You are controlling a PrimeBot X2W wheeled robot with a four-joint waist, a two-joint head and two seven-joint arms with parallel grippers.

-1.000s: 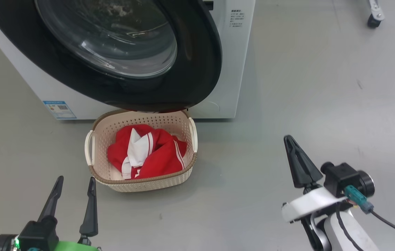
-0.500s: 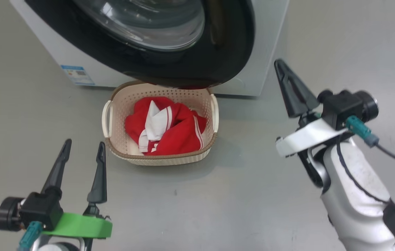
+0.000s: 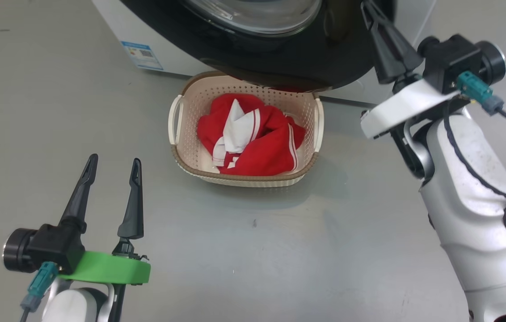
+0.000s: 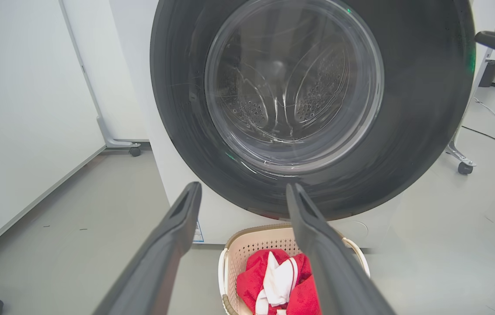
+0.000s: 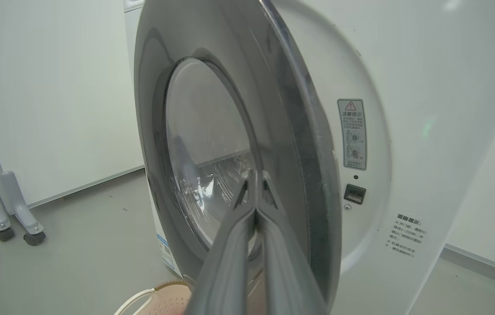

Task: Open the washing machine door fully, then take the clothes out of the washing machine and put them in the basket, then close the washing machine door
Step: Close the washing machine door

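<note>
- Head view puts the right gripper at the far right. Its fingers are pressed tight together with nothing between them, raised beside the free edge of the washing machine door. I judge a clenched tip is meant as a stiff pusher.
- Right wrist view shows that door almost edge-on, standing off the white front of the washing machine with the latch socket uncovered. So the door is ajar, not latched. I cannot tell whether my fingertips touch the glass or sit just short of it.
- The clothes lie heaped in the basket, red and white, with nothing hanging over the rim.
- The basket sits on the floor just in front of the machine, its far rim tucked under the door's lower edge. That gives a short drop from the drum, and it looks low enough for the door to pass over.
- The left gripper is near left, fingers spread wide and empty, well apart from the basket. I read that as parked out of the door's path.
- Left wrist view, through the glass, shows bare steel drum paddles and no fabric that I can make out.
- My judgement is that unloading is done and only the closing is left. A steady push near the free edge should do it, but the glossy rim could let the tip slip.
</note>
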